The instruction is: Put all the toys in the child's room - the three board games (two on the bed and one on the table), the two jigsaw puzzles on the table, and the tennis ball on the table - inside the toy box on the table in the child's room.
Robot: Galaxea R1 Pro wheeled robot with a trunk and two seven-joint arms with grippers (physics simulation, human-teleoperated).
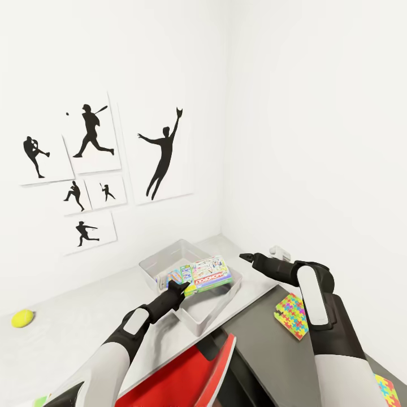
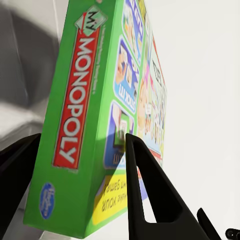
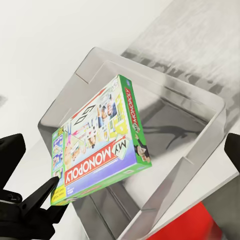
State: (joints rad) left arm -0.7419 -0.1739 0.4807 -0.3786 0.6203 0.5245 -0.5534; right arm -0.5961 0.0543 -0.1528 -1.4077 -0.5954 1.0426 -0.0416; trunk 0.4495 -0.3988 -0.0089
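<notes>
The left claw [image 1: 180, 287] pinches the green Monopoly game [image 1: 212, 272] by one edge and holds it over the grey toy box [image 1: 161, 261]. The toy box sits on the pale worktop [image 1: 85, 316] near the corner of the room. The right claw [image 1: 246, 258] hangs just beside the box, holding nothing; it is spread wide. A yellow-green ball [image 1: 22, 318] lies far off on the worktop. A puzzle [image 1: 292, 314] lies on the dark lower part under the right arm. Black sports pictures [image 1: 90, 141] hang on the wall.
</notes>
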